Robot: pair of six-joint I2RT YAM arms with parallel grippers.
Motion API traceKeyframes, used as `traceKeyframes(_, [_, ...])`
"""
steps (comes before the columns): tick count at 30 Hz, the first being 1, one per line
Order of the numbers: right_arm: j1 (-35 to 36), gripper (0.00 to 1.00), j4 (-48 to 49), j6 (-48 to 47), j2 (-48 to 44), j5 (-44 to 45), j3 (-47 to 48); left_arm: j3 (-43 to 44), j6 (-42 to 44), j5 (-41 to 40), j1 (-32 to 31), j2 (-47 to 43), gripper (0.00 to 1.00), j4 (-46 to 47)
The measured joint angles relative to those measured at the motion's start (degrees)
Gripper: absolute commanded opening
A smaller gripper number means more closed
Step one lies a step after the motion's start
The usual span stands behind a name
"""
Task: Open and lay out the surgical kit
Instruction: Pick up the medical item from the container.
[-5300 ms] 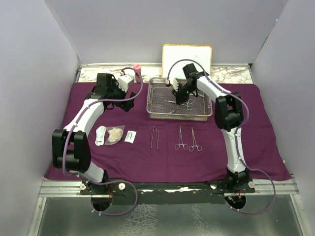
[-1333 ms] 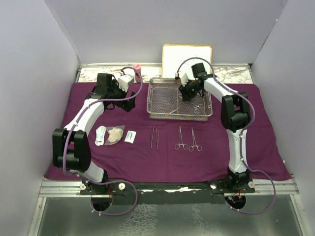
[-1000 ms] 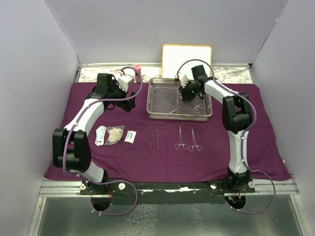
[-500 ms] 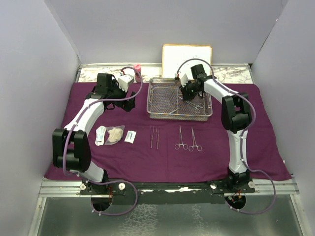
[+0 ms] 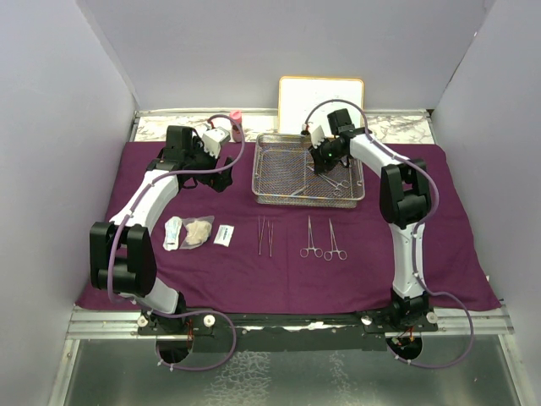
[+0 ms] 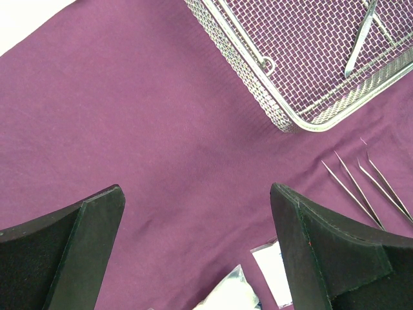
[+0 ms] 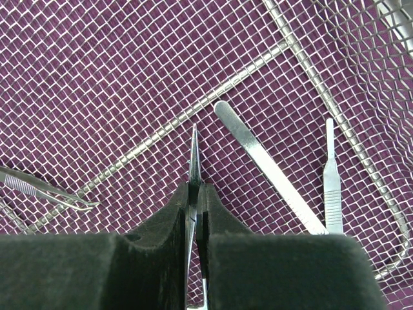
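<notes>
The surgical kit lies opened out on a dark purple cloth point(image 5: 279, 279). My right gripper point(image 5: 323, 161) reaches down into the wire-mesh tray point(image 5: 308, 201). In the right wrist view the right gripper point(image 7: 194, 194) is shut on a slim pointed steel instrument point(image 7: 194, 152) whose tip sticks out past the pads. A flat handle point(image 7: 268, 168) and a ribbed handle point(image 7: 332, 184) lie beside it on the mesh. My left gripper point(image 6: 197, 194) hangs open over bare cloth left of the tray point(image 6: 284, 116), holding nothing.
Thin forceps point(image 5: 265, 235) and two clamps point(image 5: 311, 238) lie in a row in front of the tray. Gauze point(image 5: 198, 232) and white packets point(image 5: 224, 235) lie further left. A whiteboard point(image 5: 321, 100) and a pink-capped bottle point(image 5: 236, 118) stand at the back.
My right gripper moved from the tray's middle to its right part, then closed its jaws on the pointed instrument. The left arm has not moved.
</notes>
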Motion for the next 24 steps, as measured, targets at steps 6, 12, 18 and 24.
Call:
traceKeyframes(6, [0.0,0.01,0.0,0.8,0.0,0.0,0.0,0.0,0.0,0.0,0.0,-0.1,0.99,0.0])
traceKeyframes(12, [0.0,0.01,0.1,1.4,-0.2,0.0,0.0,0.0,0.0,0.0,0.0,-0.2,0.99,0.0])
traceKeyframes(18, [0.0,0.01,0.1,1.9,-0.7,0.0,0.0,0.0,0.0,0.0,0.0,-0.2,0.99,0.0])
traceKeyframes(24, [0.0,0.01,0.2,2.3,-0.9,0.0,0.8,0.0,0.0,0.0,0.0,-0.3,0.99,0.0])
